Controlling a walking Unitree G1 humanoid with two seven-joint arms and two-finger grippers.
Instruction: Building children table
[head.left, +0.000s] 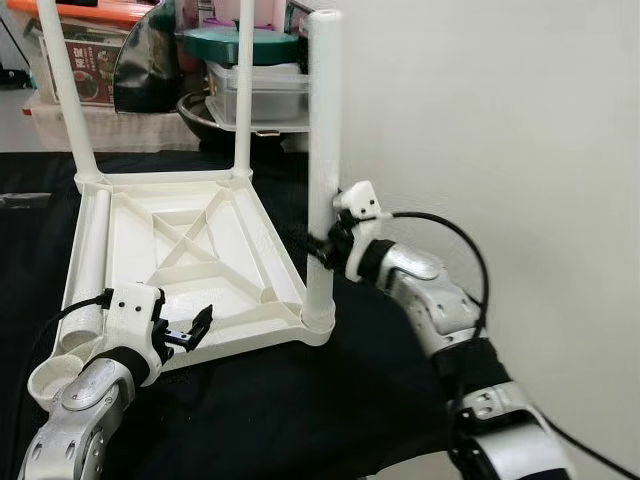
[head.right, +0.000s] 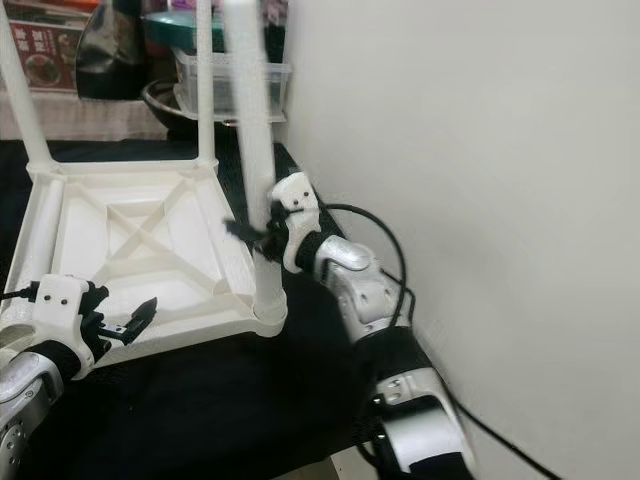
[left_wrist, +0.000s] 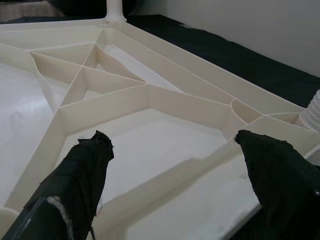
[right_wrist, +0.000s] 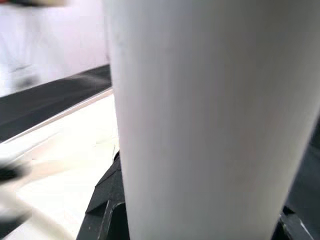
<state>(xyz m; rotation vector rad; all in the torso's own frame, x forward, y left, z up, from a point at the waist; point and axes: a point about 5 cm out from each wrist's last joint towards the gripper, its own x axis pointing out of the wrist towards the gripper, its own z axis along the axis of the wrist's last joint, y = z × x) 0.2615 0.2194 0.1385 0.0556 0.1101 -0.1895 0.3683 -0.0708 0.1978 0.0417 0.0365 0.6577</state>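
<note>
Upside down across the left and centre of the left eye view: white plastic children's table top (head.left: 180, 255), ribbed underside up, resting on black cloth (head.left: 290, 410). Moulded, hollow-looking, probably light and stiff; smooth, so likely slippery under hard pads. Best taken by the rim or a rib, not the flat panels.

Standing up from the far corners, upper left: two white legs (head.left: 70, 95). Loose fourth leg (head.left: 88, 235) lying along the left edge of the underside, its corner socket not yet filled.

Centre of frame, upright in the near right socket: third leg (head.left: 322, 160), a plain tube, easy to tip sideways until seated; low grip near the socket should give better control.

Clenched around that leg low on its length: right gripper (head.left: 322, 245), fingers wrapping the tube.

Lower left, just at the near rim of the top: left gripper (head.left: 190, 328), fingers (left_wrist: 82, 170) spread apart, grasping nothing.

Behind, upper frame: stacked storage boxes (head.left: 255, 85) against the wall.
</note>
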